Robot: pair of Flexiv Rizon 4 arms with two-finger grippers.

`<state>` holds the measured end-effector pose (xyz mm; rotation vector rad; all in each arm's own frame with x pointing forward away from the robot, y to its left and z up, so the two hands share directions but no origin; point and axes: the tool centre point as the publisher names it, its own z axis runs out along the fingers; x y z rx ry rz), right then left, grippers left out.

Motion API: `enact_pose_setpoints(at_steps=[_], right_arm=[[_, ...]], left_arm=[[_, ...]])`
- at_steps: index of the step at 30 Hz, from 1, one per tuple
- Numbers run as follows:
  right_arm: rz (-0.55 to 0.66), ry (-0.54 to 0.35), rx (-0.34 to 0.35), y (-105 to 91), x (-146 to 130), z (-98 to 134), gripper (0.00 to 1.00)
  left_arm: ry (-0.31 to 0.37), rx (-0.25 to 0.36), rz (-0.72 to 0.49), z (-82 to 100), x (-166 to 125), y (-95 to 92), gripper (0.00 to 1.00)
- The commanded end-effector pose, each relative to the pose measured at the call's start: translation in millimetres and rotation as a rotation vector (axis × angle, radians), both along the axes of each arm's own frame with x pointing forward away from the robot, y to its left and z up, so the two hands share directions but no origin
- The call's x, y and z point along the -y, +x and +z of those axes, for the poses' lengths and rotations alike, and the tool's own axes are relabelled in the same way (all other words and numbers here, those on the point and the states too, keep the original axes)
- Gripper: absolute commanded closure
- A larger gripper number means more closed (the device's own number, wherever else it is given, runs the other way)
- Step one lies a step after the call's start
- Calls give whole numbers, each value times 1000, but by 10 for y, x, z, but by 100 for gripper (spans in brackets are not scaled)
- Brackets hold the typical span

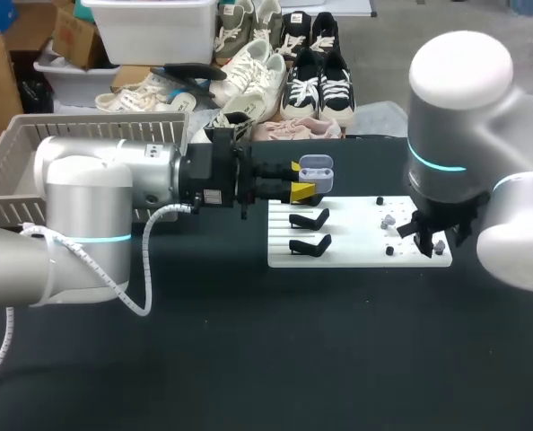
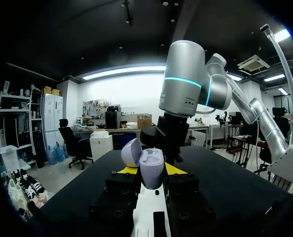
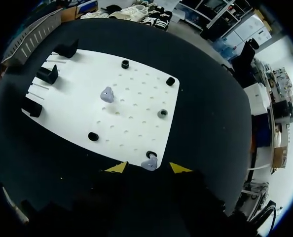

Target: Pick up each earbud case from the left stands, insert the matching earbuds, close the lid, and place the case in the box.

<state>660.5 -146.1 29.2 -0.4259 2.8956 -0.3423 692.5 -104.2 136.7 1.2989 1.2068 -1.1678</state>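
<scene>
- Over the left end of the white board (image 1: 356, 256), my left pincer (image 1: 304, 184) is clamped on the case (image 1: 317, 169). A yellow tip presses each side, and the case is held clear of the board.
- The case (image 2: 151, 168) is lavender. Its lid (image 2: 131, 152) is swung open to one side, and the body sits between the fingers in the left wrist view.
- Black stands (image 3: 48, 74) line the board's left end, below and just beside the held case.
- My right pincer (image 3: 148, 168) hangs over the board's right front corner. Its fingers are apart, with a gap between the yellow tips.
- One earbud (image 3: 149, 163) sits on a black peg in that gap. I cannot tell if either tip touches it.
- A second earbud (image 3: 107, 94) rests near the middle of the board, well apart from the first.
- More black pegs (image 3: 162, 113) dot the board's right half.
- A slatted box (image 1: 96, 135) sits at the tabletop's (image 1: 249, 359) far left, behind my left arm.
</scene>
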Motion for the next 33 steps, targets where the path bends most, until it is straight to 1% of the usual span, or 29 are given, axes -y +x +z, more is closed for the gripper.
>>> enact_pose_setpoints(at_steps=[1, 13, 24, 33], right_arm=[[-13, -18, -6, 11, -46, -32, 55], [-37, -29, -1, -3, -28, -53, 60], [-46, -50, 19, -7, 29, -60, 62], [-39, -57, 21, 10, 38, -61, 67]], left_arm=[[0, 1, 5, -1, 4, -12, 100], [0, 1, 5, -1, 4, -12, 100], [0, 1, 5, -1, 4, -12, 100], [0, 1, 5, -1, 4, -12, 100]])
